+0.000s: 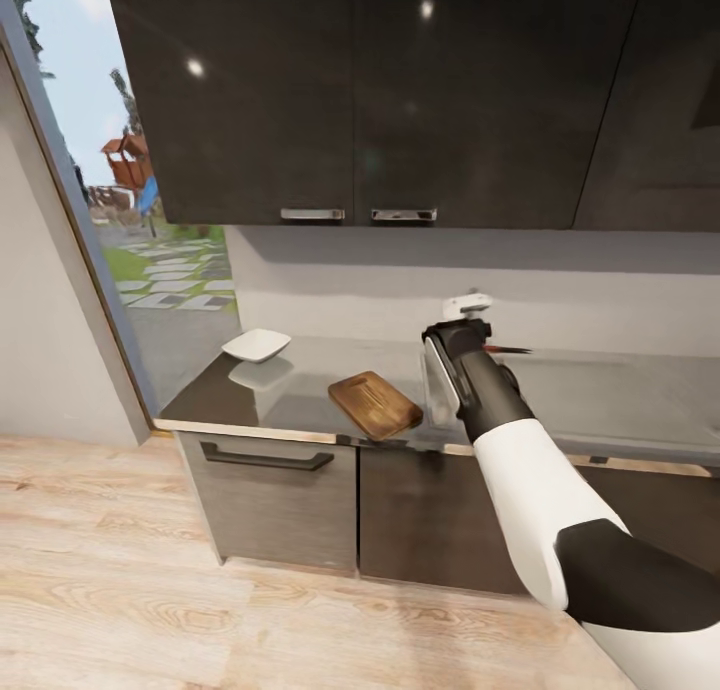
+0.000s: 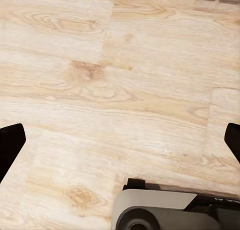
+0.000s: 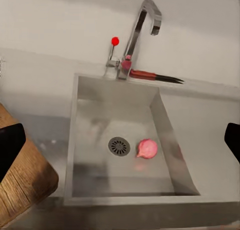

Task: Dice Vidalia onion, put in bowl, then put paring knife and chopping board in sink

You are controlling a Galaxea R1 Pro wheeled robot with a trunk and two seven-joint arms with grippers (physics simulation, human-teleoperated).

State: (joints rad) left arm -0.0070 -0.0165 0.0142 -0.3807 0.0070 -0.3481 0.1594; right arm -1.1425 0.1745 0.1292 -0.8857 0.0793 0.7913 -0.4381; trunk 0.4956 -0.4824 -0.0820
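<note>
Vidalia onion: round pink bulb in steel sink.

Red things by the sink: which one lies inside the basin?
The Vidalia onion, round and pinkish, beside the drain. The paring knife lies on the ledge behind the basin; the red-tipped lever stands there too.

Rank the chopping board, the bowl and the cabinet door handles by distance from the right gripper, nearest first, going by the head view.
1. chopping board: on the countertop, just left of the right gripper.
2. bowl: on the countertop's left end, beyond the board.
3. cabinet door handles: under the upper cabinets, above and behind; close to the bowl in picture distance, so the last two are hard to call.
</note>
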